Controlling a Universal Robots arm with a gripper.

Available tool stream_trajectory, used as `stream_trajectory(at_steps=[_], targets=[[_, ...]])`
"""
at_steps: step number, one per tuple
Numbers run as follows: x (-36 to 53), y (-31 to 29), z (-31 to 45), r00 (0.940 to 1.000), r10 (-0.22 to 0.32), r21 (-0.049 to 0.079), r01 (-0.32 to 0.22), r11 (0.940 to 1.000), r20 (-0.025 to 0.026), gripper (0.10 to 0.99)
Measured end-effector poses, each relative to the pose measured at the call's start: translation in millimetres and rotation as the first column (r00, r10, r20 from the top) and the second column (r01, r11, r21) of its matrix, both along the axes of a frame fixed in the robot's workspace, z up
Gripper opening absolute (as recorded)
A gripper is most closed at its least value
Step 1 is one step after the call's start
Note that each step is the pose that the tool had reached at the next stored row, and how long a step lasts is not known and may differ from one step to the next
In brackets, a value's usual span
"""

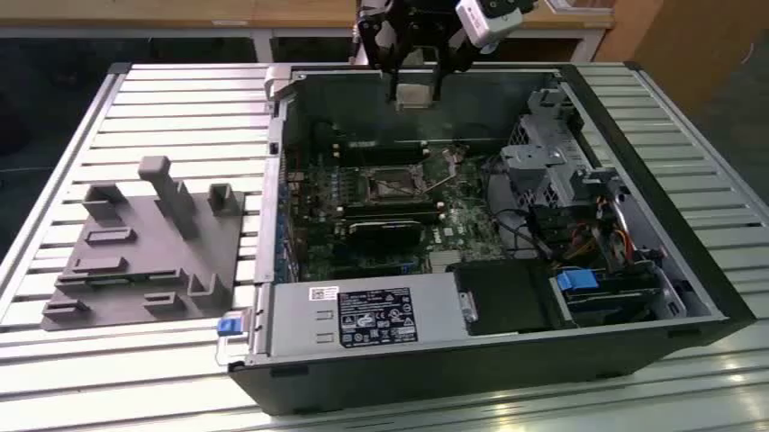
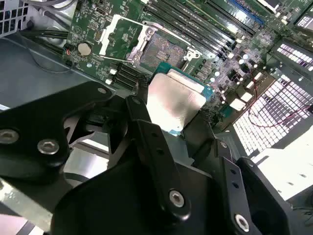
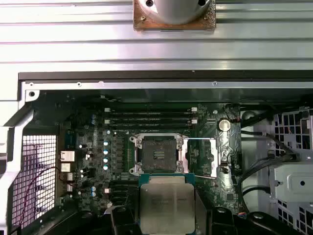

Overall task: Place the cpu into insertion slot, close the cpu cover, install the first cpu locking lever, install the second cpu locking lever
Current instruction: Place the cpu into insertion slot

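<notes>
Fingers [image 2: 146,129] clamped on chip [image 2: 175,100] in second wrist view, chip in air near bare socket [image 2: 161,51]. First wrist view: chip [image 3: 166,200] clear of socket [image 3: 157,154], cover [image 3: 215,156] swung open beside it. Exterior view: chip [image 1: 415,94] held high over case [image 1: 481,378] on counter [image 1: 157,108].

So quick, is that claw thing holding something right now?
Gripper: closed on the cpu, over the open computer case.
</notes>
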State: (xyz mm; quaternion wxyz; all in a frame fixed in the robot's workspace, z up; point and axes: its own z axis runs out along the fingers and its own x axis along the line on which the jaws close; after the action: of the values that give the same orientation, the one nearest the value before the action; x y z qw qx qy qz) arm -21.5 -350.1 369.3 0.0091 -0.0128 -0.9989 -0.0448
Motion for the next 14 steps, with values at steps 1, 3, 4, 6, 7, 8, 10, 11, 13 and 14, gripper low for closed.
stream_trajectory(at_steps=[1, 3, 4, 6, 7, 8, 10, 11, 13, 14], targets=[[0.0, 0.0, 0.0, 1.0000, 0.000, 0.000, 0.000, 1.0000, 0.0000, 0.541], [0.0, 0.0, 0.0, 1.0000, 0.000, 0.000, 0.000, 1.0000, 0.0000, 0.541], [0.0, 0.0, 0.0, 1.0000, 0.000, 0.000, 0.000, 1.0000, 0.0000, 0.541], [0.0, 0.0, 0.0, 1.0000, -0.001, 0.000, 0.001, 1.0000, -0.0001, 0.541], [0.0, 0.0, 0.0, 1.0000, -0.002, 0.000, 0.002, 1.0000, 0.0000, 0.541], [0.0, 0.0, 0.0, 1.0000, -0.003, 0.000, 0.003, 1.0000, 0.0000, 0.541], [0.0, 0.0, 0.0, 1.0000, -0.006, 0.000, 0.006, 1.0000, 0.0000, 0.541], [0.0, 0.0, 0.0, 1.0000, -0.007, 0.000, 0.007, 1.0000, 0.0000, 0.541], [0.0, 0.0, 0.0, 1.0000, -0.010, 0.000, 0.010, 1.0000, -0.0001, 0.541], [0.0, 0.0, 0.0, 0.9999, -0.011, 0.000, 0.011, 0.9999, 0.0000, 0.541]])
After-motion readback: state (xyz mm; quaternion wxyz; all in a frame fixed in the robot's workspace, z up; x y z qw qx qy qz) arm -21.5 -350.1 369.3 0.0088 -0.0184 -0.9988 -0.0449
